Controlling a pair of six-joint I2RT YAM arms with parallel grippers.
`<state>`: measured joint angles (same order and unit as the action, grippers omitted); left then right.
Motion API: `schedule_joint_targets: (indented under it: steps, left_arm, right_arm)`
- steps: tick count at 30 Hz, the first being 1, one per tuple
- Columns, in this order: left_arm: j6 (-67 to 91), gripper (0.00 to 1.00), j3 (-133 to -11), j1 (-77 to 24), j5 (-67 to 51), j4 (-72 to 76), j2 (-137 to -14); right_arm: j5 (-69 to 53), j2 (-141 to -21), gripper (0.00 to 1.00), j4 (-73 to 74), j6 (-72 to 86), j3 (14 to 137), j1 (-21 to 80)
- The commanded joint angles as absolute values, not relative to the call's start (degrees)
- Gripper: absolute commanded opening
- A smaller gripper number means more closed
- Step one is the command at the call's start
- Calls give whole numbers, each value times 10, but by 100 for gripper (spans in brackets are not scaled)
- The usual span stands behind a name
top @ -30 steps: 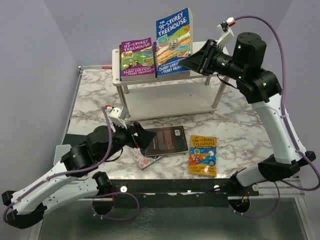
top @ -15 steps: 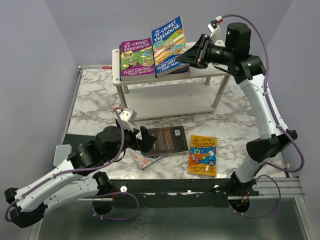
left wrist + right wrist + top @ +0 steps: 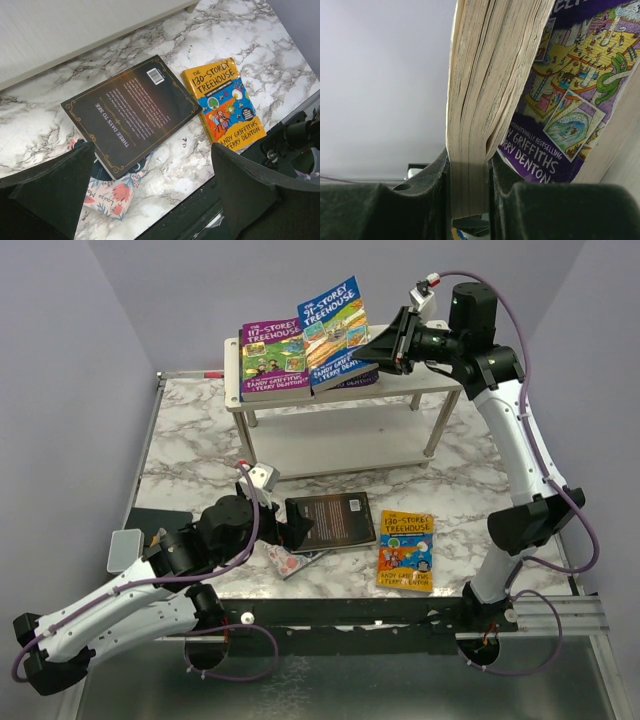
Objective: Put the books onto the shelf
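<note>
The marble table [image 3: 470, 490] carries the white shelf [image 3: 340, 445] at its far side. My right arm [image 3: 525, 440] rises tall from the near right corner and bends left at the top. There my right gripper [image 3: 378, 348] meets the top tier from the right, clamped on the right edge of the blue 91-Storey Treehouse book [image 3: 335, 328]. That book tilts above the tier, just right of the purple Treehouse book [image 3: 272, 358] propped there. My left arm [image 3: 120, 595] lies low along the near left. My left gripper [image 3: 288, 523] is spread wide, holding nothing, above the left end of the dark Three Days to See book [image 3: 338, 520]. Only my left wrist camera shows that title, and that this book lies on the pink floral book [image 3: 112, 192]. The orange 130-Storey Treehouse book [image 3: 406, 551] lies just right of it. Only my right wrist camera shows my fingers [image 3: 410, 205] pinching the blue book's page block.
</note>
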<state>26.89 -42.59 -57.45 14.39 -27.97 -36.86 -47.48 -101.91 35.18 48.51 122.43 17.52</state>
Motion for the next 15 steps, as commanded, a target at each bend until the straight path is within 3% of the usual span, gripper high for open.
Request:
schedule_joint_targets:
  steps: [1,8,15]
  left_arm:
    - [261,99,-419,-572,140,-268,-362]
    - [261,99,-417,-572,146,-267,-354]
    - [262,99,-417,-572,147,-267,-355]
  right_arm:
    - [-509,-1026,1,295,495,1219,174]
    - [-483,-1023,1,296,493,1197,173]
    - [-455,-1011,9,309,479,1173,173]
